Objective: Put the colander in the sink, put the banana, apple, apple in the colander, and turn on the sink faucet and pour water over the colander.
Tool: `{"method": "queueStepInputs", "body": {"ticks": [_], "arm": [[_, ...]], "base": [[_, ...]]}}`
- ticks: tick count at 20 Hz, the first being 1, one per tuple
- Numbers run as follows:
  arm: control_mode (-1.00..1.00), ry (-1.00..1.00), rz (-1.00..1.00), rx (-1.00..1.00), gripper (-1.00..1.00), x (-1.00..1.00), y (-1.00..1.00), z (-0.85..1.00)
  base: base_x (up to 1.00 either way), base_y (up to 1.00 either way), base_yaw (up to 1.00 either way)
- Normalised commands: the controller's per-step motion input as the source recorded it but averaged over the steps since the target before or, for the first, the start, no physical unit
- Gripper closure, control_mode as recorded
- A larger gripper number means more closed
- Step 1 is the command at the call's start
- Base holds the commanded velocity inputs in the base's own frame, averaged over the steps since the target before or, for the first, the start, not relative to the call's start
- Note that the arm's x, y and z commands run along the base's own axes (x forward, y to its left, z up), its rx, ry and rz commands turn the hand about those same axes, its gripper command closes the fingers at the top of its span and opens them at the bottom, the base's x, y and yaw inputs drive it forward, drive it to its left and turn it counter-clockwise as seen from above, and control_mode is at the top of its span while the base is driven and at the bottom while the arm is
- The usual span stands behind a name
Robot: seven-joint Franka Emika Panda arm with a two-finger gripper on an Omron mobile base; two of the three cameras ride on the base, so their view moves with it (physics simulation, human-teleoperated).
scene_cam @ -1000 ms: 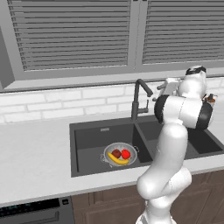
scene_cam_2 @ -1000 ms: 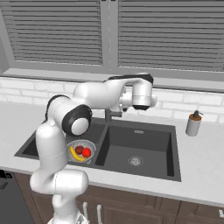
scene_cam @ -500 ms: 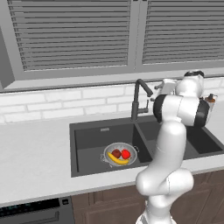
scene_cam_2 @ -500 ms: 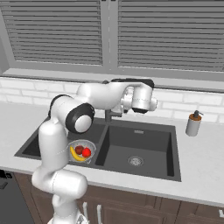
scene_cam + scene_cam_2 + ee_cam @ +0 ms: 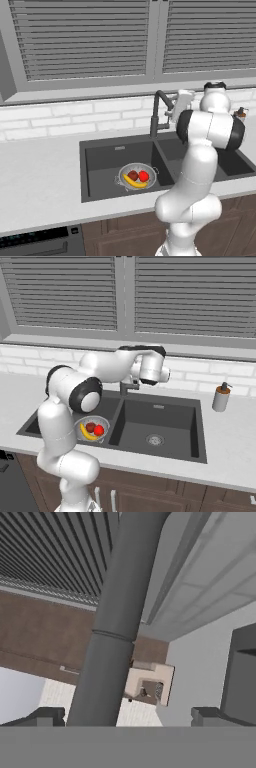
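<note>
The silver colander (image 5: 136,177) sits in the left basin of the dark sink (image 5: 102,160). It holds the yellow banana (image 5: 134,182), the bright red apple (image 5: 144,175) and the darker apple (image 5: 132,175). My gripper (image 5: 173,107) is up at the spout of the black gooseneck faucet (image 5: 154,120). In the hand view the gripper (image 5: 127,717) is open, and the faucet's thick grey pipe (image 5: 112,627) runs between its fingertips (image 5: 44,716), nearer the left one. No water stream is visible. In the right base view my arm covers most of the faucet (image 5: 126,388) above the colander (image 5: 93,428).
A grey-white soap pump bottle (image 5: 220,397) stands on the counter right of the sink. The right basin (image 5: 170,421) has a silver drain (image 5: 155,440). Behind the faucet are a white brick backsplash and a shuttered window (image 5: 85,40). Dark cabinets run below the counter.
My hand has moved a little left and closer to the faucet spout. The colander and the fruit have not moved.
</note>
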Motion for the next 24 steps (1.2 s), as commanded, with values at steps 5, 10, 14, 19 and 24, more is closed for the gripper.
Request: {"method": "queueStepInputs", "body": {"ticks": [5, 10, 14, 19, 24], "arm": [[-1.00, 0.00, -0.01, -0.01, -1.00, 0.34, 0.29, 0.00], [-1.00, 0.02, -0.07, -0.06, -1.00, 0.54, 0.38, 0.00], [-1.00, 0.03, -0.19, -0.10, -1.00, 0.48, 0.56, 0.00], [-1.00, 0.05, -0.33, -0.10, -1.00, 0.43, 0.62, 0.00], [-1.00, 0.04, -0.42, -0.05, -1.00, 0.28, 0.34, 0.00]], "base": [[0.00, 0.00, 0.00], [0.00, 0.00, 0.00], [0.00, 0.00, 0.00], [0.00, 0.00, 0.00], [0.00, 0.00, 0.00]]}}
